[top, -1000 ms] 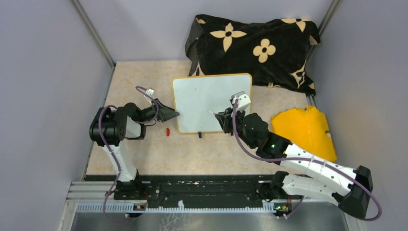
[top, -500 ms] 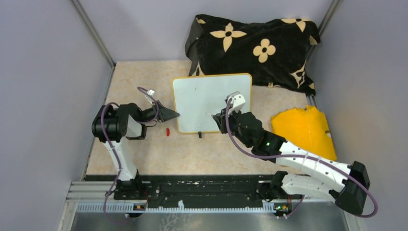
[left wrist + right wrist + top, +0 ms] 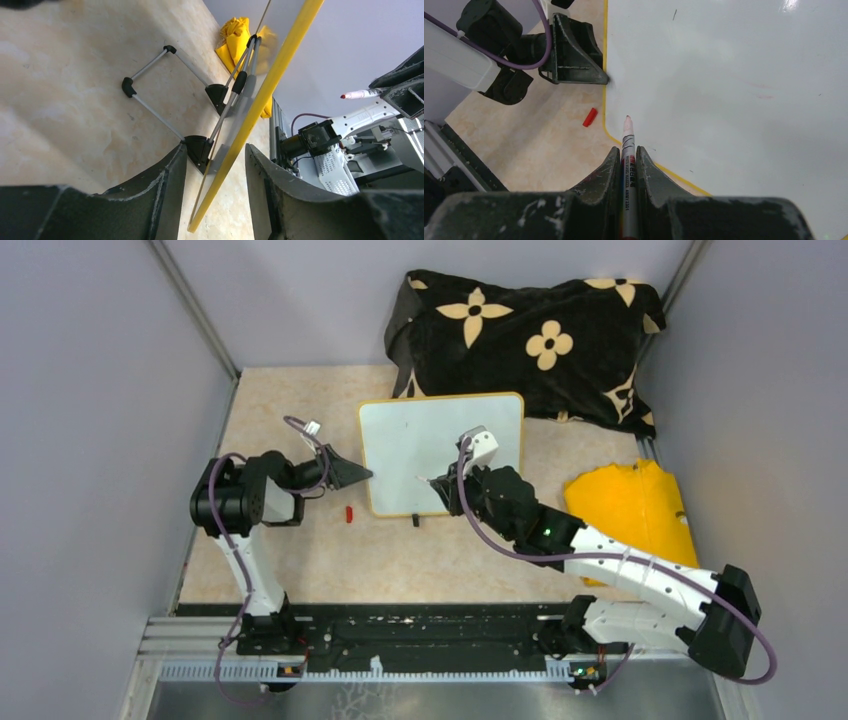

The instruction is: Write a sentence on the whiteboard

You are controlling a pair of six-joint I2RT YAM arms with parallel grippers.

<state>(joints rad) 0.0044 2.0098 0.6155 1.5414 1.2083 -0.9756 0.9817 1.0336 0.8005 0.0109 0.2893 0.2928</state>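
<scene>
Top view: the right gripper (image 3: 445, 482) and its arm cover the whiteboard (image 3: 410, 440)'s lower right corner and part of the yellow cloth (image 3: 640, 505). Right wrist view: the marker (image 3: 628, 142) barrel runs off the bottom edge, its print is unreadable, tip contact is unclear, and the faint red marks (image 3: 760, 90) are illegible. Left wrist view: the board is edge-on with its face hidden, and I can't tell if the left gripper (image 3: 215, 150) pinches the frame.

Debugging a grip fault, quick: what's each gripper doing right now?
Left gripper: open, fingers straddling the board edge, gap showing.
Right gripper: closed on the marker.
</scene>
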